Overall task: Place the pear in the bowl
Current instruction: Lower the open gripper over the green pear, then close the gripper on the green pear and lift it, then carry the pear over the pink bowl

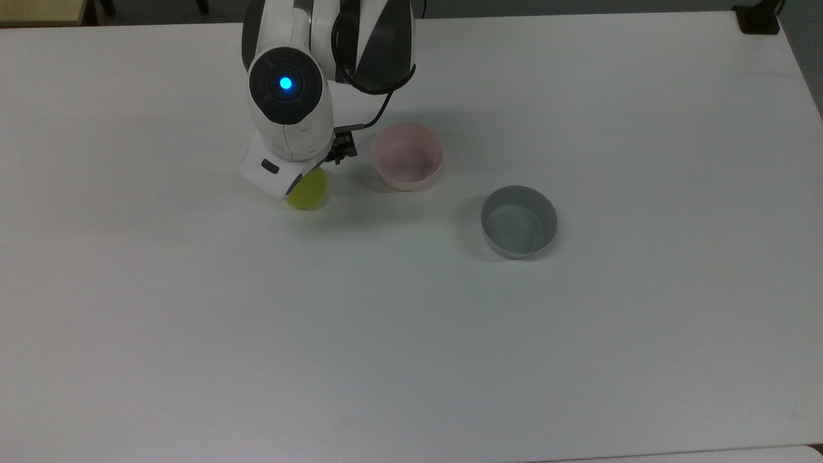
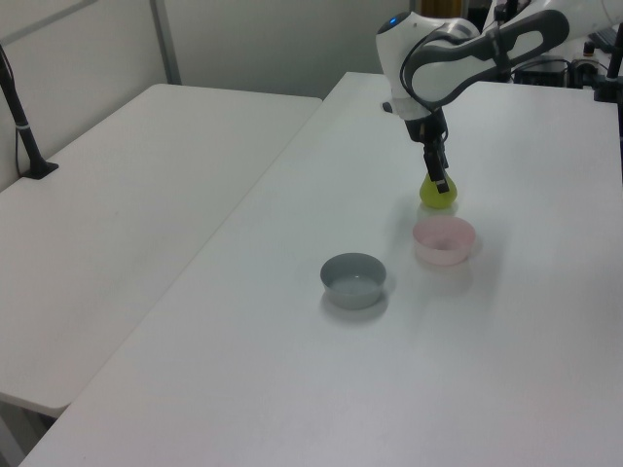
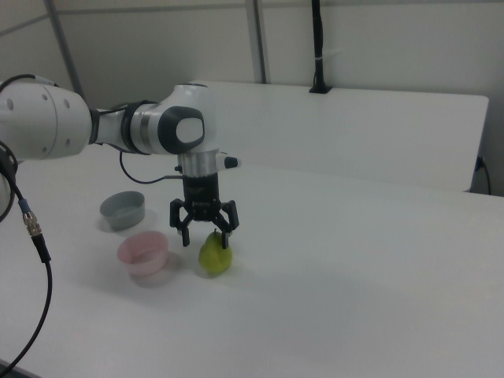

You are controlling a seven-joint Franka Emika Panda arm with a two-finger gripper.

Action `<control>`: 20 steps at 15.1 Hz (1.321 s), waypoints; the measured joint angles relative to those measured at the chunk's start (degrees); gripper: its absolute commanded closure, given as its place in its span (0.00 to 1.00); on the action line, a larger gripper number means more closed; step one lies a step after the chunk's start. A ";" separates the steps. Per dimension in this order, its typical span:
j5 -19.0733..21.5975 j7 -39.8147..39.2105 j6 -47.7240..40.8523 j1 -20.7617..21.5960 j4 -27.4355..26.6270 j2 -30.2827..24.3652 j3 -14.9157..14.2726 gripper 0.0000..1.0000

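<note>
Pear (image 3: 214,253) stands upright on the white table (image 1: 578,360), centre-left of the right view, just beside the pink bowl (image 3: 143,251). Gripper (image 3: 205,234) sits spread over the pear's neck, fingers apart, not yet pinching. Judgement: descend further so the fingers straddle the widest part, keep centred, then close gently so the fruit doesn't roll.

On the white counter (image 2: 292,389), the pale pink bowl (image 2: 444,240) serves as the anchor. The pear (image 2: 438,194) stands just behind it, farther from the camera. The hand (image 2: 439,178) points down over the pear's top, hiding the stem. A grey bowl (image 2: 353,280) sits nearer the camera, toward the left view's left of the pink bowl.
</note>
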 measured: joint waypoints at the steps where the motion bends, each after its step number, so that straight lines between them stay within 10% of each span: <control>1: -0.52 0.00 0.10 -0.01 -0.01 0.48 0.00 0.00; 4: -1.48 0.00 0.27 -0.03 0.00 1.95 -0.03 0.02; 12: -1.96 0.00 1.66 -0.11 0.32 2.92 -0.12 0.82; 20: -1.96 0.03 -5.76 -0.22 4.15 -4.33 -0.72 0.84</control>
